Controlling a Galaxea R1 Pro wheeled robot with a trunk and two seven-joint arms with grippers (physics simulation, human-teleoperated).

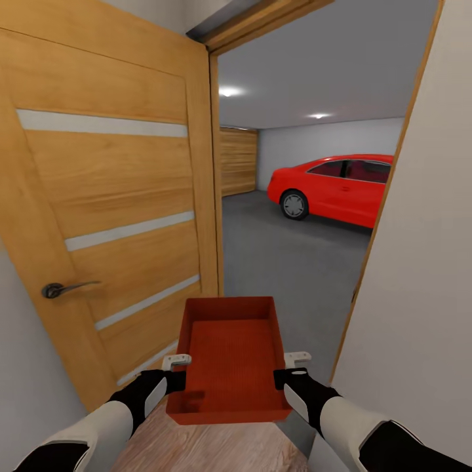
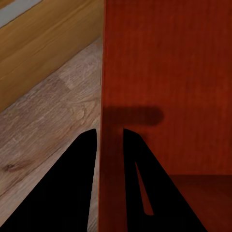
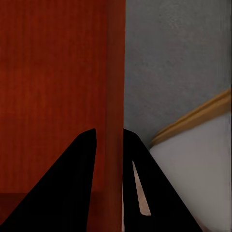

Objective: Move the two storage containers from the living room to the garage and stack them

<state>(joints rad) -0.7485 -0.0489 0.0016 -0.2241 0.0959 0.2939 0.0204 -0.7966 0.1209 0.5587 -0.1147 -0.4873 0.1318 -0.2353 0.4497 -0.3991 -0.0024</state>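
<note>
Storage container [image 1: 231, 367] lower centre, held at doorway. Left gripper [image 2: 110, 137] pinches its left wall, right gripper [image 3: 110, 137] its right wall. Open door [image 1: 111, 196] left, white wall [image 1: 419, 275] right; garage floor [image 1: 288, 262] open ahead, red car [image 1: 337, 187] upper right.

Orange-red storage container [image 1: 229, 364] (open-top, empty) held level at garage [image 1: 308, 255] doorway.

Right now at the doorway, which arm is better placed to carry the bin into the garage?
Neither alone. The left gripper and right gripper each clamp a side wall of the orange-red rectangular open-top bin, fingers straddling each wall. Keep both on.
</note>
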